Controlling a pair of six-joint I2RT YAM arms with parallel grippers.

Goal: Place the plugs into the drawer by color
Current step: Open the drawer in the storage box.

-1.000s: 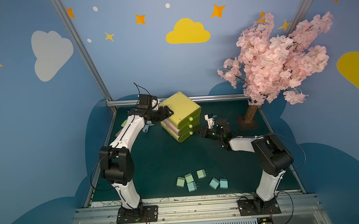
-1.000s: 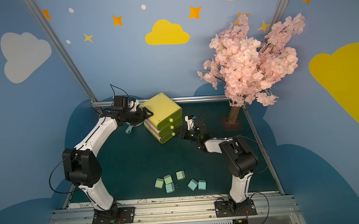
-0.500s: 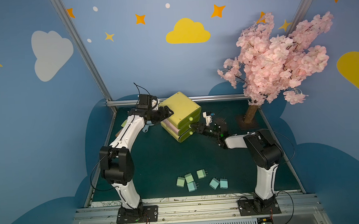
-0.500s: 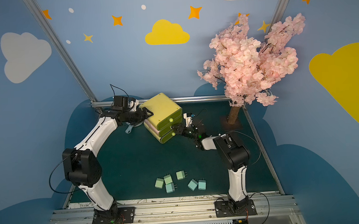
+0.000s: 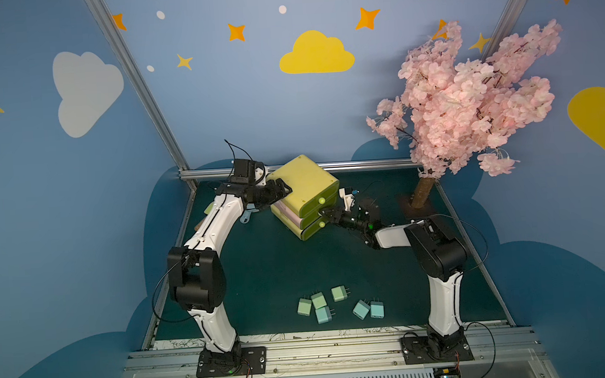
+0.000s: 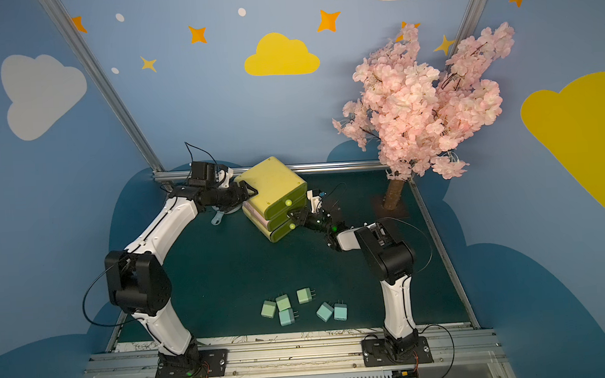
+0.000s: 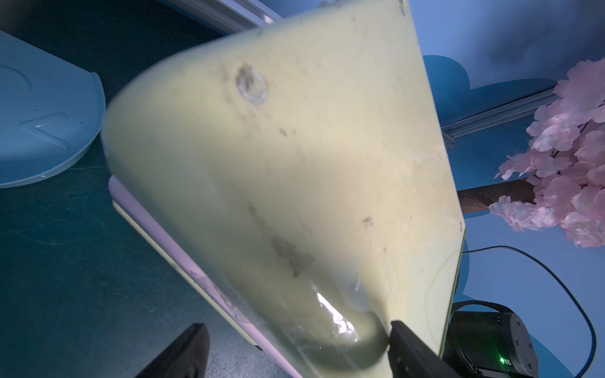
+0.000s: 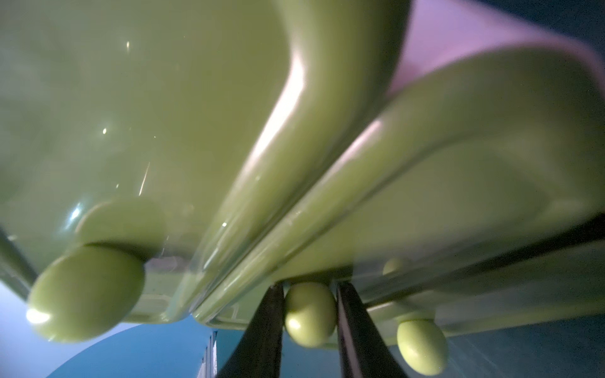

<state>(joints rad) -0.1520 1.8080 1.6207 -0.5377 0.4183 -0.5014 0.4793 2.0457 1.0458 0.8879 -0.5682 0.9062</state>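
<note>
**Fig. Grip on the middle drawer.** The chest (image 5: pixel 304 182), yellow with rounded corners and 3 stacked olive-green drawer fronts, stands at the rear of the dark table (image 5: pixel 262 264), turned at an angle.

The right pincer (image 5: pixel 328 214) is clenched on the middle knob (image 8: pixel 309 315), with 1 finger on each side of it. The left pincer (image 5: pixel 280 192) brackets the chest's upper left edge. 1 finger (image 7: pixel 409 347) touches the chest's edge, but whether the pair clamps it cannot be told.

6 plugs lie loose near the table's front edge, well apart from the chest. 3 are mint-green (image 5: pixel 339 293) and 3 are light-blue (image 5: pixel 376 308). Each is a small cube with 2 thin prongs. No pink plug shows.

*Handling.*
- **Plugs:** They are probably light, rigid and smooth. They are best taken across 2 opposite flat faces of the body, not by the prongs. Some lie just beside one another, so finger clearance looks tight.
- **Knob:** It is small, round and glossy, and may slip under an oblique pull.
- **Chest:** It looks light and would likely slide unless braced.
</note>
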